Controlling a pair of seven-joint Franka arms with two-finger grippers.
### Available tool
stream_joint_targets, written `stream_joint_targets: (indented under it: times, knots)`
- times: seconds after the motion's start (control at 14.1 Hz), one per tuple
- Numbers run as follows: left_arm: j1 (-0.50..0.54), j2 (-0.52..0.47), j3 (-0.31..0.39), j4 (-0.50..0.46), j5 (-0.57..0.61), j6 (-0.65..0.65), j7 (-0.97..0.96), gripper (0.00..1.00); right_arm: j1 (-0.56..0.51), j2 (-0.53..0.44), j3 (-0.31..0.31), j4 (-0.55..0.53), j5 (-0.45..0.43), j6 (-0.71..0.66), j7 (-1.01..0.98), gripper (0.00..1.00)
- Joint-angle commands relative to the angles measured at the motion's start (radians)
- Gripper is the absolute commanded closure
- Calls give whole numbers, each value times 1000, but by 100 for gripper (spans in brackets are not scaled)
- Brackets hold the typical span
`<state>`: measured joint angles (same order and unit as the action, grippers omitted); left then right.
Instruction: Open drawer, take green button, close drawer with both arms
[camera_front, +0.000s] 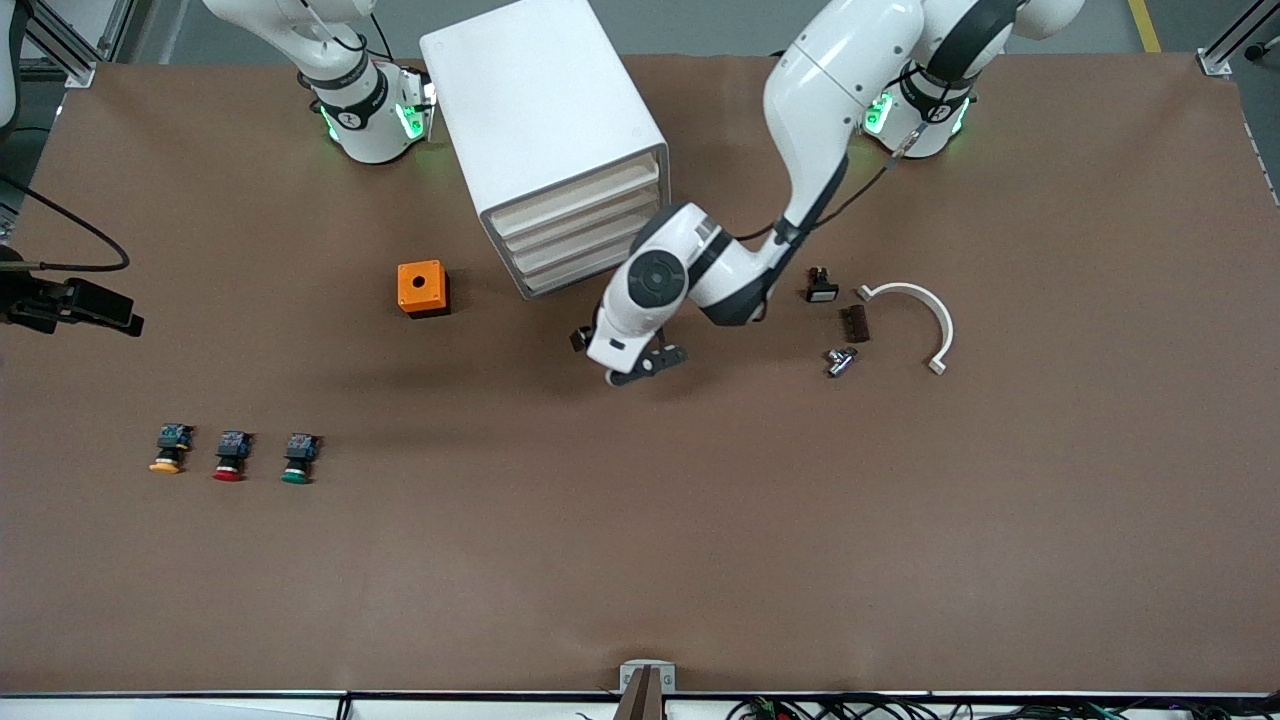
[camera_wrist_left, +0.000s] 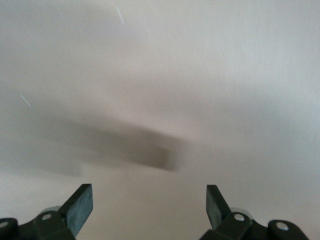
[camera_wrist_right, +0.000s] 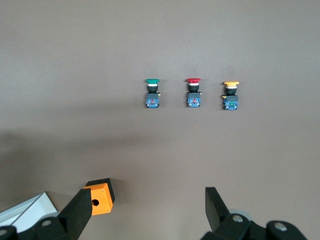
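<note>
The white cabinet (camera_front: 545, 120) stands near the robots' bases. Its four cream-fronted drawers are all pushed in, the lowest drawer (camera_front: 572, 276) included. My left gripper (camera_front: 618, 362) hangs open low over the table just in front of them. In its wrist view the left gripper (camera_wrist_left: 150, 205) holds nothing, and only a pale blurred surface with a shadow shows. The green button (camera_front: 297, 459) (camera_wrist_right: 152, 93) lies toward the right arm's end, beside a red-capped one (camera_front: 231, 456) and a yellow-capped one (camera_front: 170, 449). My right gripper (camera_wrist_right: 150, 207) is open and empty, high above the table.
An orange box (camera_front: 422, 288) with a round hole sits beside the cabinet. Toward the left arm's end lie a white curved bracket (camera_front: 915, 315), a small black part (camera_front: 821, 287), a brown block (camera_front: 855, 323) and a metal fitting (camera_front: 840, 360).
</note>
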<state>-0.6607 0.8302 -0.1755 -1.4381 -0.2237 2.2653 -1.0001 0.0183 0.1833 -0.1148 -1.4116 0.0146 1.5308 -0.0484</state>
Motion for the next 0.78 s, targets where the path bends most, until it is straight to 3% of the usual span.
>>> stream_joint_targets:
  times: [0.0,0.21,0.5,0.71]
  knots:
    - [80,-65,4,-8,27,-94,121,0,-12,12,12,37,-15,-20,-5,0]
    - [183,-134,2,-8,133,-167,239,0,-23,12,12,59,-12,-20,-5,0]
    - [323,-212,4,-5,147,-257,484,0,-21,12,14,59,-11,-20,-5,0]
    - [416,-235,2,53,178,-390,633,0,-21,12,15,59,-15,-20,-5,0]
